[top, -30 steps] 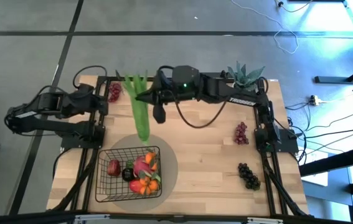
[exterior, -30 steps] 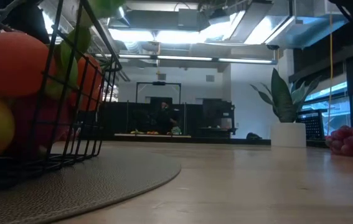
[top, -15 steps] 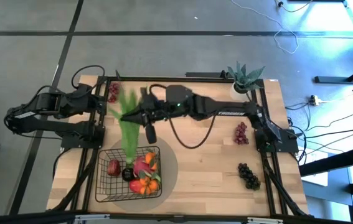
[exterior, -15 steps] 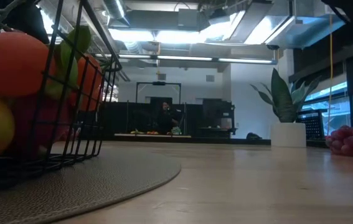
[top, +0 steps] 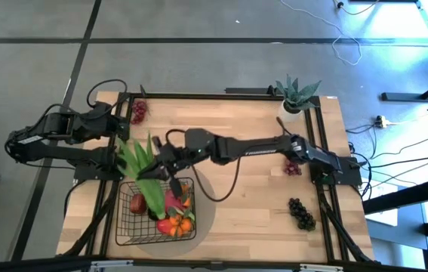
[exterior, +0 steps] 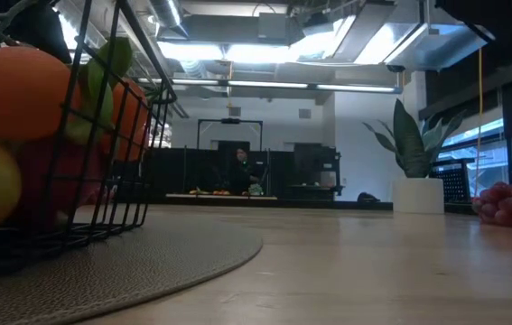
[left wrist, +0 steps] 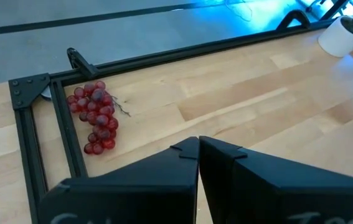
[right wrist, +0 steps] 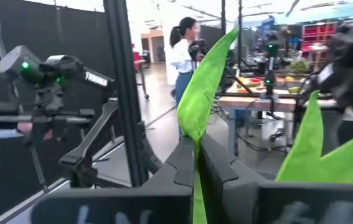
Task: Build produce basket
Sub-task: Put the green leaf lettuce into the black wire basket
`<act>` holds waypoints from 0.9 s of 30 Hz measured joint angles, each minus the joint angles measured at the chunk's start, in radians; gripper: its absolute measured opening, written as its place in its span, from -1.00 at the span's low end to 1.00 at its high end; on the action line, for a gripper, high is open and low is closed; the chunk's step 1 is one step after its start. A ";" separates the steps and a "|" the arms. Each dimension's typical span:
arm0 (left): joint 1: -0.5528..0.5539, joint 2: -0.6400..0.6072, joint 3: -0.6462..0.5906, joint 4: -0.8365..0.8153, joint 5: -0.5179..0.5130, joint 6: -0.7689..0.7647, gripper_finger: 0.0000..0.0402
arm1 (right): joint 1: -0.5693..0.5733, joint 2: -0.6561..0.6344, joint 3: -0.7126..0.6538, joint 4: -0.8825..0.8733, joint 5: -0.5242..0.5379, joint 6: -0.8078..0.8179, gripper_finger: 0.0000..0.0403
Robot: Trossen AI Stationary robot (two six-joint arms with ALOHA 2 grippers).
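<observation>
Your right gripper (top: 162,168) was reaching across the bench (top: 251,200) to the basket (top: 127,227), its jaws closed on the long green bunch (top: 144,177), which hung over the basket's back-left side with its leafy top fanning out above the rim. In the right wrist view the jaws pinched a thin green leaf (right wrist: 202,93), so you held it by the foliage rather than the stalk. I judged the bunch to be light and floppy: it would swing and droop under any quick move, and a leaf grip could tear or slip, so a hold lower on the firmer stalk would have been safer. The basket sat on a round grey mat (top: 207,198) and already held a pink dragon fruit (top: 173,201), a red fruit (top: 137,203) and orange pieces (top: 177,224); all of these looked soft enough to bruise if the bunch were pressed down hard. Your left gripper (left wrist: 198,152) waited at the bench's left rear corner, jaws closed on nothing, near a bunch of red grapes (left wrist: 96,121). More red grapes (top: 293,162) and dark grapes (top: 301,213) lay on the right side, well apart from the basket; they would be fragile and best lifted by the stem.
</observation>
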 joint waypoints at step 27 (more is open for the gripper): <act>0.000 0.000 0.000 0.000 -0.001 0.000 -1.00 | 0.067 0.151 0.000 -0.011 -0.091 -0.246 -1.00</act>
